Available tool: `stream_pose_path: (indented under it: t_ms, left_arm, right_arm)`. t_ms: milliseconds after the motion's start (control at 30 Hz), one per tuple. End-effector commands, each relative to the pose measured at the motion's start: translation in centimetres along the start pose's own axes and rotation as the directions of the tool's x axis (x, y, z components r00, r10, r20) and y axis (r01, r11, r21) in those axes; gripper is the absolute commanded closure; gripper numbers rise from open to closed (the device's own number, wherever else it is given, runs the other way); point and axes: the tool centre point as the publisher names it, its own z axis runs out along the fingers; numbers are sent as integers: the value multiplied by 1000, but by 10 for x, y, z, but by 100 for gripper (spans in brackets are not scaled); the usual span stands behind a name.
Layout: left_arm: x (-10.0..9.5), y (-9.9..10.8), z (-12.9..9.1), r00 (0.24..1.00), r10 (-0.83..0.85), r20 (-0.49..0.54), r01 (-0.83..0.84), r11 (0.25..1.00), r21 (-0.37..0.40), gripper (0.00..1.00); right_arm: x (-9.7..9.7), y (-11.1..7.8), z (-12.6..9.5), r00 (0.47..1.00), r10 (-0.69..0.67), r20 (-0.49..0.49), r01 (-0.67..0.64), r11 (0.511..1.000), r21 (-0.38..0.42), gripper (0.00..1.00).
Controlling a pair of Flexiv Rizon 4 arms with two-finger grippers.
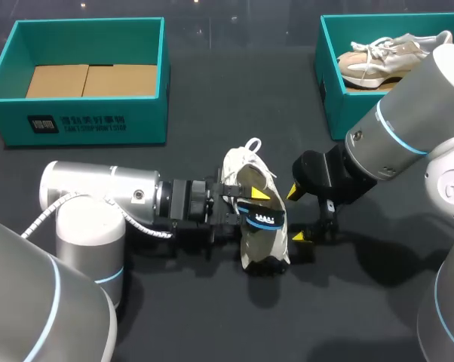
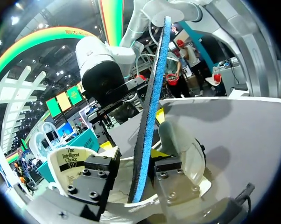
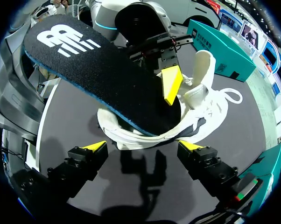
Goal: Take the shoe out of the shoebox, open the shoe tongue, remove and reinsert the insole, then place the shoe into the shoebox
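While my left end effector (image 1: 248, 202) is clamped on the black, blue-edged insole (image 1: 265, 219), I see the insole's lower end dipping into the opening of the white shoe (image 1: 246, 167). The shoe rests on the dark table (image 1: 212, 320), well apart from the teal shoebox (image 1: 76, 130). My right end effector (image 1: 296, 215) hangs just beside the shoe, fingers apart and gripping nothing.

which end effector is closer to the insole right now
Left. The left end effector grips the insole between its fingers; the right end effector sits open just short of the shoe, not touching the insole.
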Motion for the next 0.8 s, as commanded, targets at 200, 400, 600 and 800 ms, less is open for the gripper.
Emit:
stream_pose_path:
  t_ms: [200, 400, 600, 800]
  left_arm:
    - [5, -13, -3, 1000, 10, 3, -10, 1000, 16, 59]
    - [8, -29, 0, 999, 34, 1, -34, 999, 22, 58]
    - [10, -36, 2, 998, 66, 8, -66, 998, 12, 84]
    - [12, -28, 4, 996, 93, 14, -93, 996, -9, 100]
  right_arm:
    - [1, 0, 1, 1000, -1, 3, 1, 1000, 0, 0]
    - [1, 0, 1, 1000, -1, 3, 1, 1000, 0, 0]
    - [1, 0, 1, 1000, -1, 3, 1, 1000, 0, 0]
    - [1, 0, 1, 1000, -1, 3, 1, 1000, 0, 0]
